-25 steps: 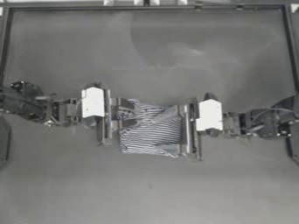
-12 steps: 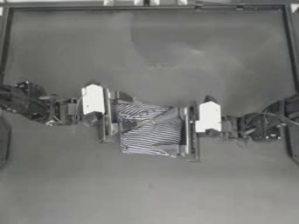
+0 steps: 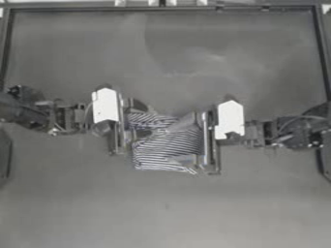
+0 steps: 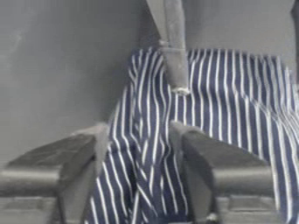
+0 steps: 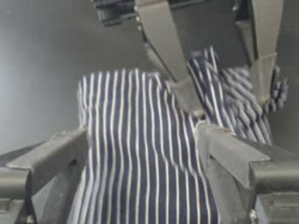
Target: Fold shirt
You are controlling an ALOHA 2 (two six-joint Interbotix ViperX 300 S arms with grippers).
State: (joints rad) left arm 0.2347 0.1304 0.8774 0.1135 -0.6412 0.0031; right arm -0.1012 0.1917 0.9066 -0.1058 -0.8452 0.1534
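Your shirt (image 3: 167, 143) is lying mid-bench (image 3: 161, 203) as a compact folded bundle, its thin navy-and-white stripes bunching into wrinkles. Your left gripper (image 4: 137, 144) is sitting at its left edge, jaws parted with striped cloth running between them. Your right gripper (image 5: 143, 144) is doing likewise at the right edge.
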